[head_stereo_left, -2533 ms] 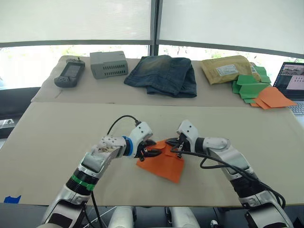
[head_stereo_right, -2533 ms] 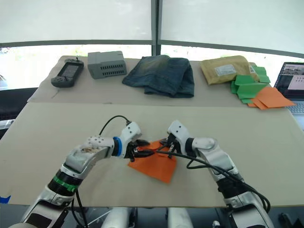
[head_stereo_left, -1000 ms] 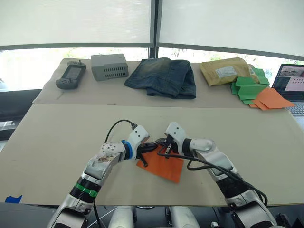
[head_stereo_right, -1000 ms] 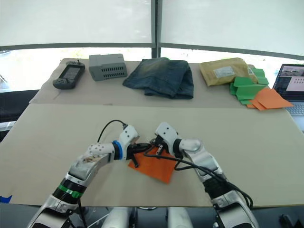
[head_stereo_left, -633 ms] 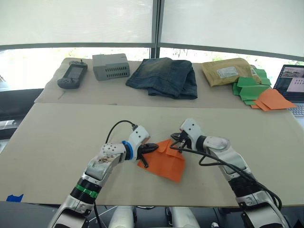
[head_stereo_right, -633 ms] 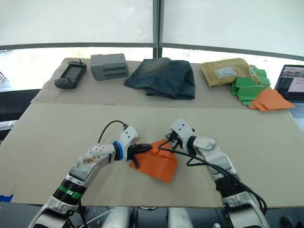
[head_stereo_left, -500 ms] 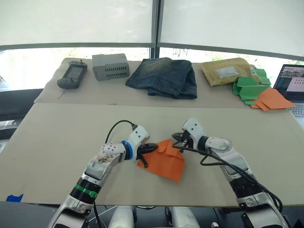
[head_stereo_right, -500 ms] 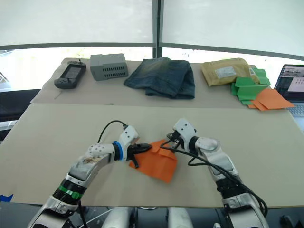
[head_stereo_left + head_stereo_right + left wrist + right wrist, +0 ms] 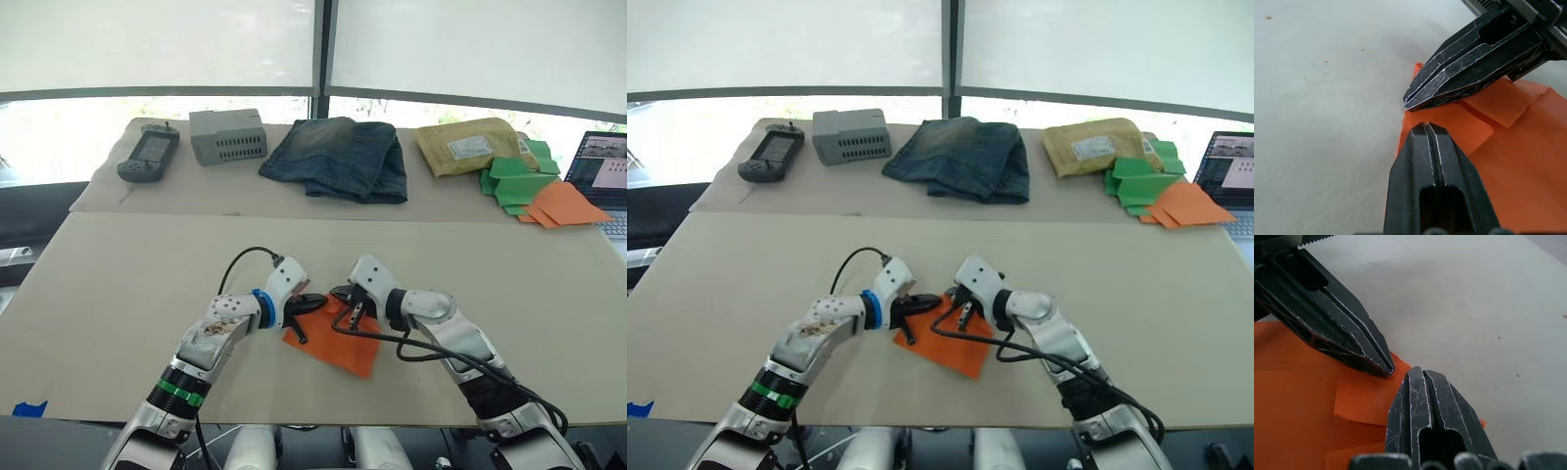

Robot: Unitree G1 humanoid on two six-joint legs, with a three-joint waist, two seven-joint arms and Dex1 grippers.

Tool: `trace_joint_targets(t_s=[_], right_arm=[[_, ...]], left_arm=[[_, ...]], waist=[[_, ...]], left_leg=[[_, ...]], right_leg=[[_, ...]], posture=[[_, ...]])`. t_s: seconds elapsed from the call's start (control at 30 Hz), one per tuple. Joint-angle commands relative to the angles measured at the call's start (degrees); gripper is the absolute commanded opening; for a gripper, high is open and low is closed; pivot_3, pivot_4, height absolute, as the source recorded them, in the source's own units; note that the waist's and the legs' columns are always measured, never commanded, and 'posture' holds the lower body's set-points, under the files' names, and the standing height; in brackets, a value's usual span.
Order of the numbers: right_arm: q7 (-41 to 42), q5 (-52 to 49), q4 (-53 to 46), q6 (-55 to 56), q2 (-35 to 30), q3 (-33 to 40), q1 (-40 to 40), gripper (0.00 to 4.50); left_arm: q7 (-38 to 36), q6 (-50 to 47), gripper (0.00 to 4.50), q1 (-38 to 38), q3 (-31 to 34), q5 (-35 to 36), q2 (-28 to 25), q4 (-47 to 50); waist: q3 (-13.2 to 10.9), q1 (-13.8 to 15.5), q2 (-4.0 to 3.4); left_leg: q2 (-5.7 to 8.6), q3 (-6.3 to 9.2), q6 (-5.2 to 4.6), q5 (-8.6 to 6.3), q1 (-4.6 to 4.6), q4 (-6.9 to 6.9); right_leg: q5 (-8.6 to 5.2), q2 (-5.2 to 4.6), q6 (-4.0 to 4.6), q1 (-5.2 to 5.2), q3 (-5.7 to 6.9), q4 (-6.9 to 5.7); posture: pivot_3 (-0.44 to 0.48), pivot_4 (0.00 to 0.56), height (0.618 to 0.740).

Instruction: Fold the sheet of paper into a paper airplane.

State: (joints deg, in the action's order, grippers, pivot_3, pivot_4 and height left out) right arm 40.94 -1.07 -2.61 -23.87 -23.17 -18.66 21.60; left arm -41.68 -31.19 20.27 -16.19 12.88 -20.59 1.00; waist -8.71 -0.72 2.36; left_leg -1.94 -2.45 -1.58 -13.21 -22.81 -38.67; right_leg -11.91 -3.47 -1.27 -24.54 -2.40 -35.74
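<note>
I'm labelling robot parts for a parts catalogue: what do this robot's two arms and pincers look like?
Both arms have white and silver-grey shells with black joints and looping black cables. The left arm carries a blue ring behind its wrist and a green band further back. The left pincer and right pincer each have two slim, tapered, scuffed black fingers.

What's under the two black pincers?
The orange paper, lying on the table. Both closed tips, left gripper and right gripper, meet over a small folded flap at its corner. What lies directly beneath the tips is covered.
</note>
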Motion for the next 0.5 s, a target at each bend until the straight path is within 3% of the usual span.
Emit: trace_joint_targets(t_s=[0.03, 0.33, 0.5], right_arm=[[0.3, 0.8, 0.8, -1.0, -0.5, -0.3, 0.0, 0.0], [1.1, 0.5, 2.7, -0.5, 0.1, -0.9, 1.1, 0.0], [1.5, 0.3, 2.8, -0.3, 0.1, -0.6, 1.2, 0.0]], left_arm=[[1.6, -2.8, 0.02, -2.3, 1.5, -1.6, -2.2, -2.7], [-3.5, -5.5, 0.02, -8.1, 4.5, -0.6, -13.0, -2.5], [-3.8, -4.1, 0.02, -7.8, 8.8, 2.3, -14.4, -2.5]], waist=[[0.0, -0.1, 0.0], [0.1, -1.8, 0.04], [0.1, -2.1, 0.04]], left_leg=[[0.0, 0.01, 0.0, 0.0, 0.01, 0.0], [-0.11, -0.01, 0.44, -0.26, 0.77, 0.6], [-0.14, 0.01, 0.43, -0.25, 1.08, 0.92]], right_leg=[[0.0, 0.0, 0.0, 0.0, 0.01, -0.01], [-0.1, 0.04, 0.17, 0.27, 0.0, 0.0], [-0.18, 0.13, 0.3, 0.24, 0.05, -0.08]], posture=[[0.0, 0.15, 0.722], [0.0, 0.15, 0.722], [0.0, 0.15, 0.722]])
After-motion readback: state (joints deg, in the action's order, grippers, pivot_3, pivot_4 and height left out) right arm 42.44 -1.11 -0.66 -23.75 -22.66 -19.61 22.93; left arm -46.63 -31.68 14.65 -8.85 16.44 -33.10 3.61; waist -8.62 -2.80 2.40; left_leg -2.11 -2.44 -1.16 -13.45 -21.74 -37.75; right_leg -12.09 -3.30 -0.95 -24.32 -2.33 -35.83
